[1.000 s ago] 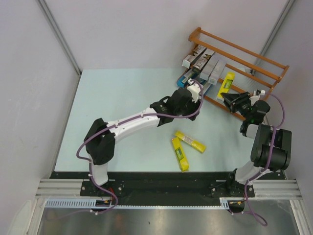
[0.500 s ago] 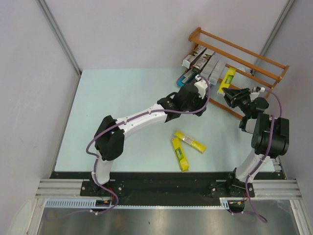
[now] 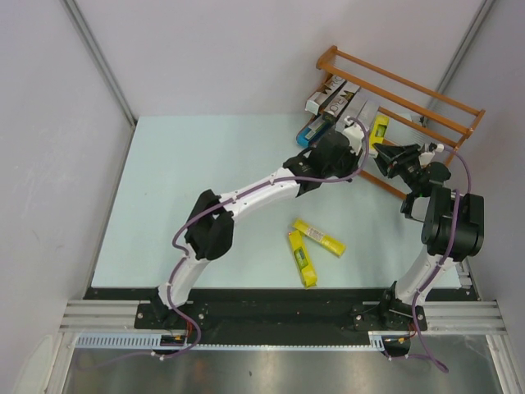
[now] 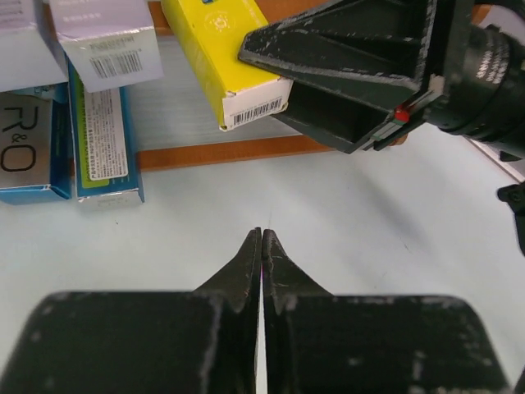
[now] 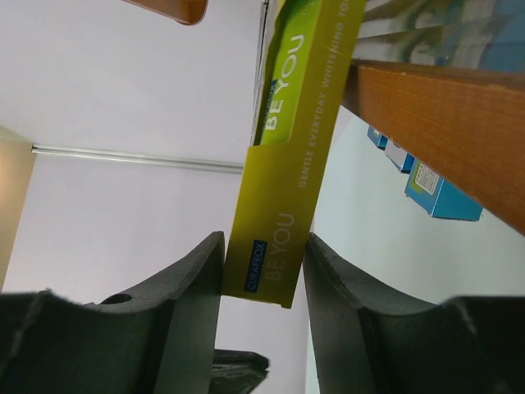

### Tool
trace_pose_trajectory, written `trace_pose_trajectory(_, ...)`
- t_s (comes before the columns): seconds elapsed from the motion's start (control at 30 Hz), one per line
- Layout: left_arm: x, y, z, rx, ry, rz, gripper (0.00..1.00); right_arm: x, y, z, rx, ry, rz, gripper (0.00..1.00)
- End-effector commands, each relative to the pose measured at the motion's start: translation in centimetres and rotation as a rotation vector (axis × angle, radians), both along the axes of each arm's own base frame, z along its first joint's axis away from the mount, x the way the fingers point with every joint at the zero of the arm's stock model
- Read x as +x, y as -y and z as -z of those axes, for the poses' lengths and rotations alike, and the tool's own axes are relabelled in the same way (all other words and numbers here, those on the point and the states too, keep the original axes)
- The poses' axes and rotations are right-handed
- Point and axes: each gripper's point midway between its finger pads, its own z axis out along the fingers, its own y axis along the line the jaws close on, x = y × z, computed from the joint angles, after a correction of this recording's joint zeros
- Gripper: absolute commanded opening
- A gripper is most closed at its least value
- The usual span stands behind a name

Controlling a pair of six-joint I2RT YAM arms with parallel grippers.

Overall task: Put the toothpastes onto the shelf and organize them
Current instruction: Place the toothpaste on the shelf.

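Top view: the shelf is sitting at 1 o'clock on the table, and the right gripper is holding a yellow toothpaste up against its lower rails. Two more yellow cartons are lying around 5 o'clock.

Left wrist: the left gripper is hanging over the table, clenched on nothing.

Right wrist: the fingers are loosening around the carton's end.
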Motion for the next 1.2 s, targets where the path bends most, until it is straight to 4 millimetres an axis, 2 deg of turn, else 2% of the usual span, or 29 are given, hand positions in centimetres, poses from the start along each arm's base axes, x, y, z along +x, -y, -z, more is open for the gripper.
trace_pose_trajectory(0.0,0.9,2.2,-2.3,-0.114,0.048,0.017,0.0,0.7,0.5,-1.2,0.005,0.037,0.011,0.48)
trace_pose_trajectory(0.2,1.5,3.7,-2.9,-0.234,0.008,0.033,0.0,0.7,0.7,-1.4,0.002,0.037,0.015,0.5)
trace_pose_trajectory(0.33,2.2,4.2,-4.0,-0.352,-0.042,0.041,0.0,0.6,0.7,-1.6,-0.004,0.038,0.014,0.53)
trace_pose_trajectory(0.43,3.0,4.4,-4.4,-0.413,-0.062,0.033,0.0,0.5,0.8,-1.8,-0.015,0.04,0.017,0.55)
trace_pose_trajectory(0.47,3.3,4.5,-3.9,-0.418,-0.066,0.026,0.0,0.5,0.8,-1.9,-0.016,0.037,0.017,0.56)
trace_pose_trajectory(0.5,3.6,4.6,-4.5,-0.432,-0.058,0.021,0.0,0.5,0.9,-1.9,-0.019,0.038,0.018,0.57)
trace_pose_trajectory(0.57,4.3,4.9,-3.3,-0.417,-0.067,0.003,0.0,0.4,0.9,-2.2,-0.026,0.04,0.02,0.57)
trace_pose_trajectory(0.6,4.5,5.1,-3.9,-0.424,-0.06,0.005,0.0,0.5,1.0,-2.2,-0.027,0.041,0.022,0.57)
trace_pose_trajectory(0.73,5.1,5.5,-3.1,-0.441,-0.067,-0.008,0.0,0.5,1.1,-2.3,-0.029,0.042,0.02,0.58)
trace_pose_trajectory(0.9,5.0,6.0,-2.2,-0.452,-0.09,0.004,0.0,0.5,1.1,-2.7,-0.027,0.046,0.014,0.59)
trace_pose_trajectory(1.03,4.9,6.1,-2.5,-0.465,-0.085,0.012,0.0,0.7,1.3,-3.1,-0.03,0.053,0.014,0.59)
trace_pose_trajectory(1.17,5.6,6.1,-3.0,-0.498,-0.066,-0.019,0.01,0.6,1.2,-3.4,-0.033,0.056,0.009,0.59)
